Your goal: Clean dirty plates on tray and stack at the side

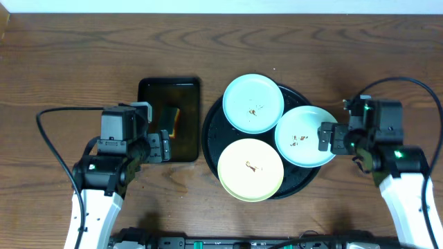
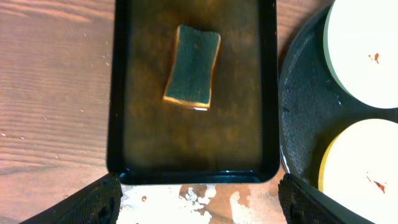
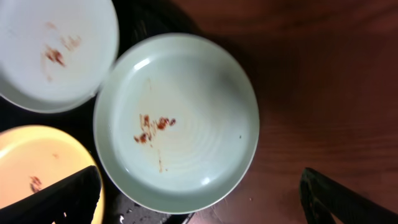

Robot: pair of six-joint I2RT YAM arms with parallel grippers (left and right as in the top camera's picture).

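Mint-green plate [image 1: 253, 102], second mint-green plate [image 1: 304, 136], yellow plate [image 1: 250, 169]: all soiled, on round black tray [image 1: 211, 131], mid-worktop; none stacked. Sponge [image 1: 171, 121] untouched, seemingly wet. Left gripper [image 1: 160, 146], right gripper [image 1: 327, 137]: spread, empty.

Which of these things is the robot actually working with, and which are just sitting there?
For the job: upper mint plate, right mint plate, yellow plate, round black tray, and probably the sponge for wiping.
Just there: rectangular tray under the sponge, arm cable.
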